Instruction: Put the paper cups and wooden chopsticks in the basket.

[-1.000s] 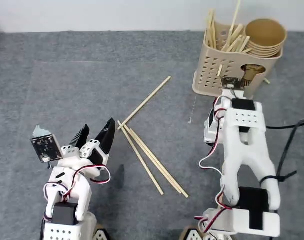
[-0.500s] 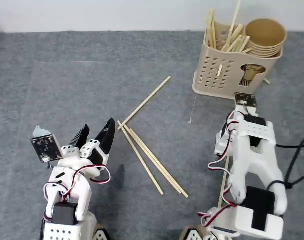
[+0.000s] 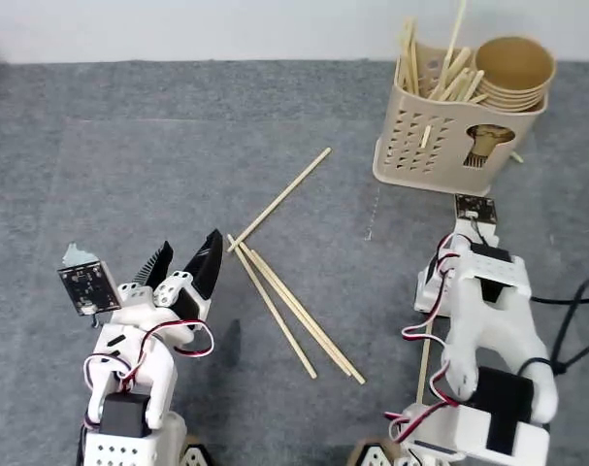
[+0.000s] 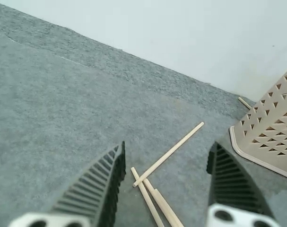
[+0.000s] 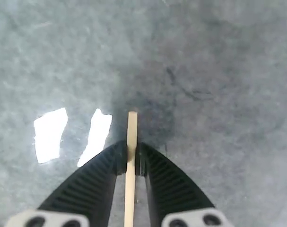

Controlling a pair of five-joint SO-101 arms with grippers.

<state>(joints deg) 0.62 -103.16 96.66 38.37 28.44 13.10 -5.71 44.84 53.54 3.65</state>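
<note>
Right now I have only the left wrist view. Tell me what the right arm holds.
Observer: The right gripper is shut on one chopstick, clamped near its tip.
Operator: Report what is inside the basket.
Observer: The basket holds a stack of cups and several standing chopsticks.
Operator: Say where that arm sits.
Observer: The right arm sits on the robot's side of the basket, with its wrist close to the basket's wall.

The chopsticks [image 3: 299, 311] are matt wood, the mat [image 3: 129, 184] smooth and glossy, the basket [image 3: 410, 136] smooth plastic
</note>
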